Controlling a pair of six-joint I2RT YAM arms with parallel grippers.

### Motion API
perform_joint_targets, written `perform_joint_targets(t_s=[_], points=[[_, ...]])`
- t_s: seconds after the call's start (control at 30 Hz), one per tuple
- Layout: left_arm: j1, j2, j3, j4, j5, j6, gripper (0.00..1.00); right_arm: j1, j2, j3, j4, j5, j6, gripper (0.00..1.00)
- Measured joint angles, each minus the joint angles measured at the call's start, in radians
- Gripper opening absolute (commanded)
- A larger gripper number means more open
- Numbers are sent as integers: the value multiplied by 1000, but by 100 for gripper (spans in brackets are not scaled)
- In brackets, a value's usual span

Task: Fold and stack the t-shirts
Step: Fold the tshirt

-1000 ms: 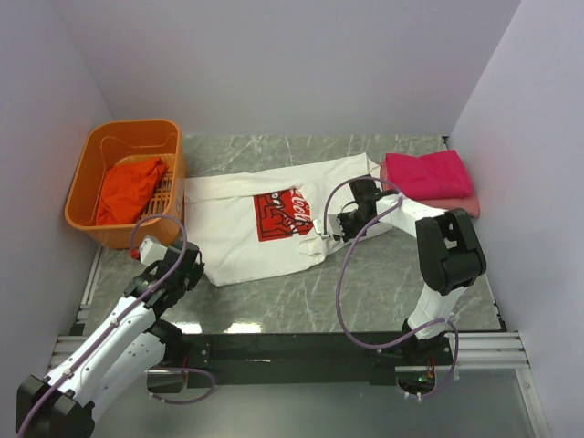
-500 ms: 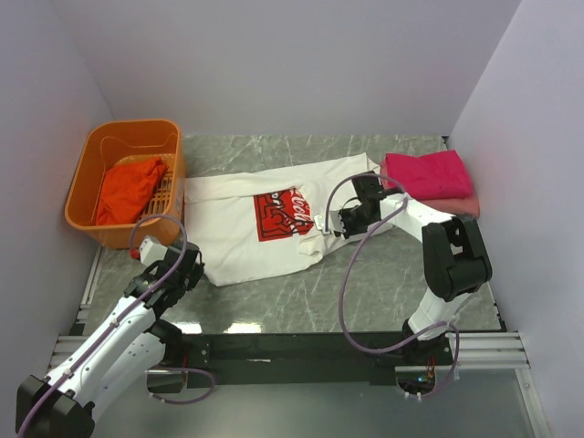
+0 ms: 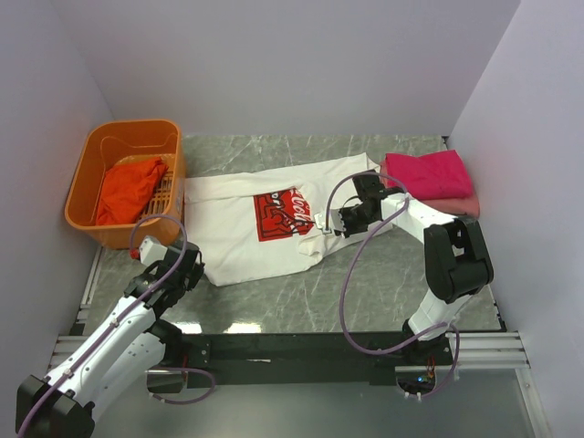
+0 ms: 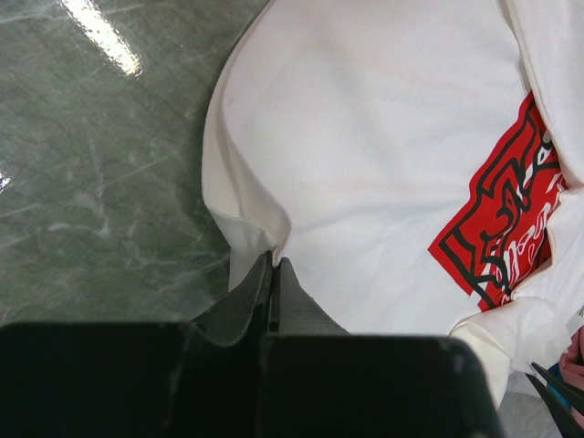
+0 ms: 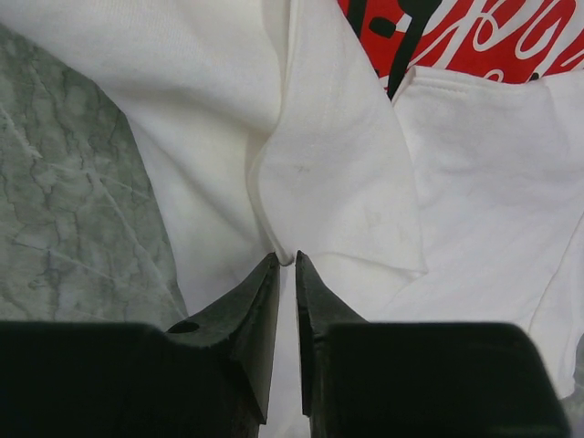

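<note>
"Top external view: where was the white t-shirt [image 3: 239, 239]?"
"It lay spread on the table [image 3: 301, 301], between the orange basket [image 3: 87, 182] and the folded magenta t-shirt [image 3: 427, 173]."
"And the grippers?"
"The left gripper [image 4: 274, 265] pinched its near-left hem. The right gripper [image 5: 286, 260] pinched a fold at its right side."
</note>
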Motion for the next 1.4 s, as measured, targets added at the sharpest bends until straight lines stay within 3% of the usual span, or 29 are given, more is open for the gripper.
perform_joint_targets(t_s=[0.13,0.43,0.73,0.97,1.2,1.4], points=[[0,1,0,0,0,0,0,0,0,0,0,-1,10,10],[0,8,0,0,0,0,0,-25,-23,39,-46,-53,76,0],[0,-16,0,-7,-1,1,0,-80,-270,19,-79,-96,121,0],[0,-31,3,-21,-2,5,0,-166,-481,-103,-50,-106,182,0],[0,-37,27,-33,-5,16,0,-248,-598,-192,-24,-143,201,0],[0,-50,42,-49,-12,21,0,-375,-615,-272,-61,-178,97,0]])
